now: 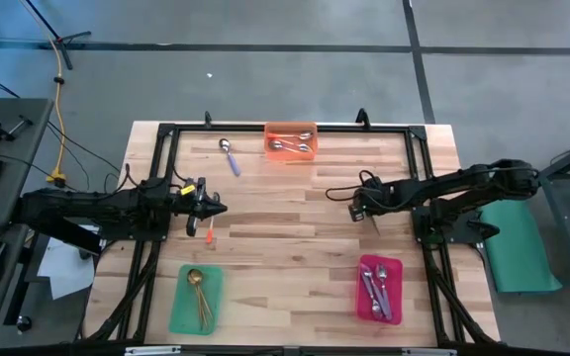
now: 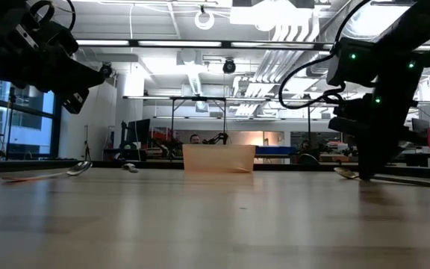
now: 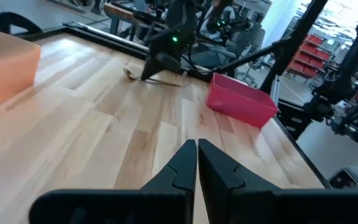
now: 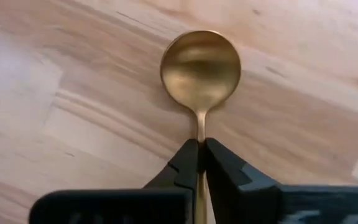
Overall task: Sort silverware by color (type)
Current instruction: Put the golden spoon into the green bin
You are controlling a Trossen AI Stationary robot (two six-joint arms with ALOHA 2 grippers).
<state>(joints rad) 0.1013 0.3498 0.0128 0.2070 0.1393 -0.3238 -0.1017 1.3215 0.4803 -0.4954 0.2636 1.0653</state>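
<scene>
A slim gold spoon point(image 4: 200, 65) lies near the table's right middle, and my right gripper point(image 1: 357, 209) is shut on it. An orange-handled spoon point(image 1: 209, 235) lies on the wood just near-side of my left gripper point(image 1: 218, 208). That gripper is shut, holds nothing and hangs above the table point(image 2: 73, 86). A purple-handled spoon point(image 1: 229, 155) lies flat near the far edge. Other spoons rest in three trays: silver-bowled ones in the orange tray point(image 1: 291, 130), gold ones in the green tray point(image 1: 180, 307), purple-handled ones in the pink tray point(image 1: 364, 297). My right gripper pinches the gold spoon's thin neck point(image 4: 200, 124), just behind the round bowl, between its two fingertips. The fingers come slanting down from the table's right side and point along the handle. The bowl lies face up on the wood point(image 2: 347, 173).
The orange tray stands at the far edge's middle, the green tray near-left and the pink tray near-right. A black frame point(image 1: 166, 133) borders the table. Bare wood spans the centre between the two arms. Desks and cables stand off the left side.
</scene>
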